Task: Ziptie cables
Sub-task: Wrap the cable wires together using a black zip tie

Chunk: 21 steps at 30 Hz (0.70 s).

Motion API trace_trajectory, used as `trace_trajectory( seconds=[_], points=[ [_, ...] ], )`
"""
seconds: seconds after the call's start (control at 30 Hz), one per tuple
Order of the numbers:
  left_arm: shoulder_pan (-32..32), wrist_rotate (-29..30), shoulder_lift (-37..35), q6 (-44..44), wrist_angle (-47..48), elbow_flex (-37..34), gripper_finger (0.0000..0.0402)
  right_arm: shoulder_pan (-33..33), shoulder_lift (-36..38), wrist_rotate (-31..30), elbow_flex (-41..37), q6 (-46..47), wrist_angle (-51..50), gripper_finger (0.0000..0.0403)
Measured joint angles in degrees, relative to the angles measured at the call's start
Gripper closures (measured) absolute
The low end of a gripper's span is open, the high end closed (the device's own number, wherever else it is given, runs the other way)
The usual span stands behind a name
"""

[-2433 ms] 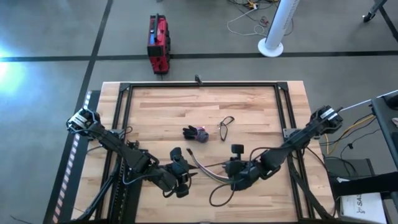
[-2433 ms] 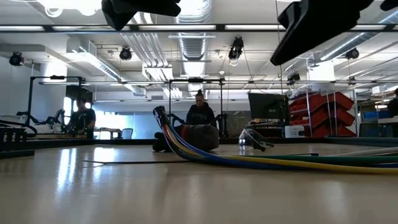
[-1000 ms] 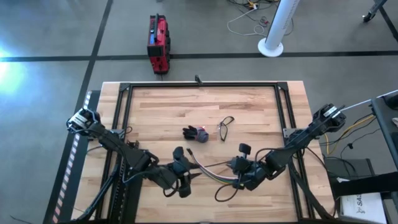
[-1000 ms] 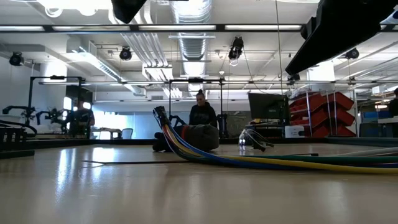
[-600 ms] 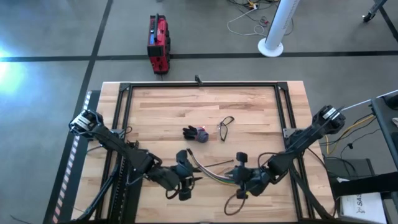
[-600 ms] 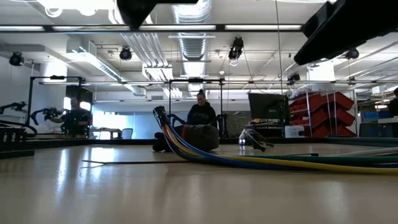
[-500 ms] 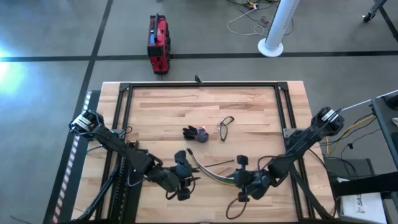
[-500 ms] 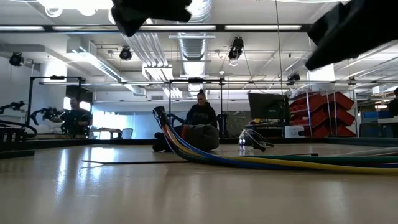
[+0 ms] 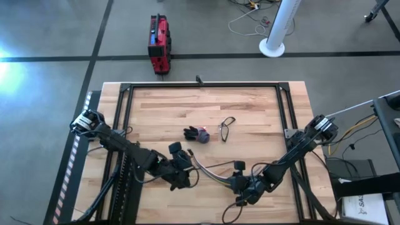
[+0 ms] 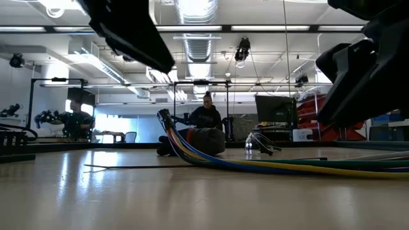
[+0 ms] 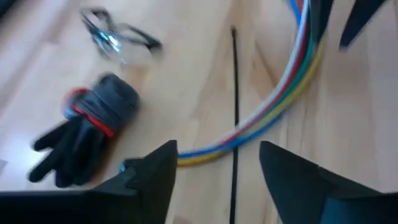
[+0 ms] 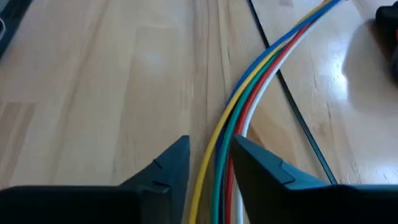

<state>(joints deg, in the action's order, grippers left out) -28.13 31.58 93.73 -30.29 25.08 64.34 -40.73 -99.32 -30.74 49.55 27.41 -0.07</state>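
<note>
Cables [image 12: 244,109] run out ahead of the right gripper [image 12: 210,163], passing between its narrowly parted fingers, which are not clamped on them. Ziptie [image 11: 235,118] lies flat ahead of the left gripper [image 11: 217,168], which is wide open and empty, the cables crossing it.

You have a grey concrete floor [image 9: 56,37] crossed by dark lines around the wooden bench [image 9: 250,103]. A red case [image 9: 159,44] and a white pole base [image 9: 273,45] stand beyond its far edge. Behind: ceiling strip lights [image 10: 268,28], ducting [image 10: 198,45], red bins [image 10: 332,118], a monitor [image 10: 276,109], two seated people [image 10: 206,115]
</note>
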Motion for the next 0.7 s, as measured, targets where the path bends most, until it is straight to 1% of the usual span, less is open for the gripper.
trace_trajectory(
  seconds=[0.07, 0.1, 0.2, 0.33, 0.4, 0.5, 0.57, 0.7],
  points=[
    [1.61, -3.50, 0.00, 1.06, 0.97, 0.00, 0.0164, 0.00, 0.21, 1.75, 0.01, 0.13, 0.02, 0.0274],
    [2.28, -4.28, -0.01, 1.87, 1.44, 0.00, 0.0159, 0.00, 0.21, 3.03, 0.01, 0.44, 0.00, 0.0267],
    [3.89, -4.92, 0.01, 5.81, 2.14, 0.00, 0.0146, -0.02, -0.12, 4.87, -0.08, 1.92, -0.07, 0.0248],
    [5.10, -5.20, 0.07, 12.03, 2.39, 0.00, 0.0134, 0.02, -0.21, 5.11, -0.10, 2.16, -0.46, 0.0227],
    [5.43, -6.43, 0.07, 15.35, 2.45, 0.00, 0.0129, 0.09, -0.21, 5.09, -0.10, 2.48, -0.48, 0.0219],
    [6.01, -10.20, 0.64, 18.78, 2.73, 0.00, 0.0125, 0.30, -0.21, 5.07, -0.10, 2.57, -0.46, 0.0211],
    [6.88, -11.64, 1.52, 20.31, 3.32, 0.00, 0.0126, 0.61, -0.21, 5.11, -0.10, 2.55, -0.50, 0.0207],
    [9.73, -11.66, 4.11, 22.36, 3.53, 0.02, 0.0136, 1.25, -0.21, 5.09, -0.10, 2.53, -0.46, 0.0206]
  ],
)
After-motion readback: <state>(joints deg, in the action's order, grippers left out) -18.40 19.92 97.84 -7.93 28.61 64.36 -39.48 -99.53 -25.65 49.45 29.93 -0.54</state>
